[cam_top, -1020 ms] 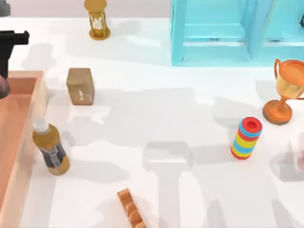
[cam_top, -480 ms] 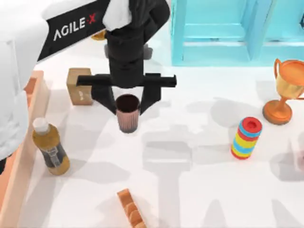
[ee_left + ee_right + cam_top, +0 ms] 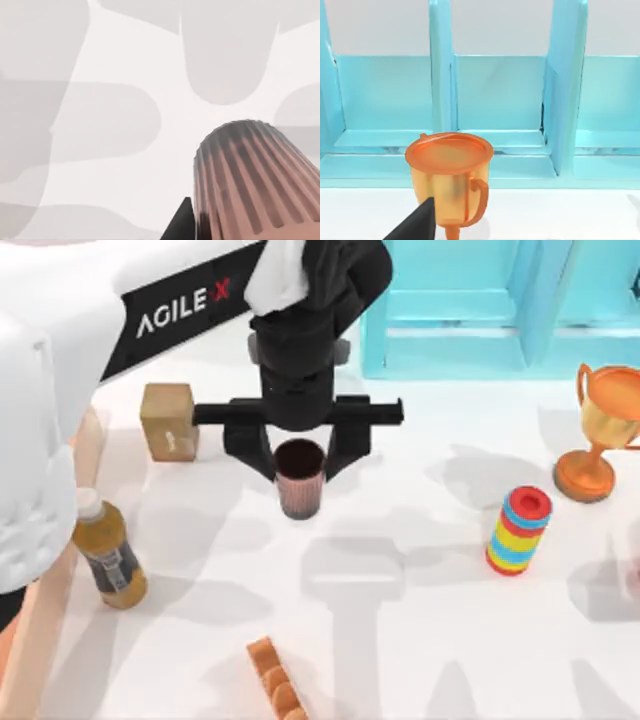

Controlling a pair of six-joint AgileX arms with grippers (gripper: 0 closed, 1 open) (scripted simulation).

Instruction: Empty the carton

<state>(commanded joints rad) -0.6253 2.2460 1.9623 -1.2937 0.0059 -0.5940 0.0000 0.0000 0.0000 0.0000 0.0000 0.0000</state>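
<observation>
My work surface is a plain white table (image 3: 430, 640), evenly lit from above, with soft grey shadows lying across it. The one piece of furniture is a light-blue cabinet (image 3: 470, 310), standing at the table's far edge. Its open front is split by upright dividers into side-by-side compartments, each with a low shelf at the bottom. Behind the cabinet, a pale grey wall (image 3: 495, 25) shows above the compartment backs. The table surface in front of the cabinet carries the broadest shadows, overlapping in rounded shapes.
</observation>
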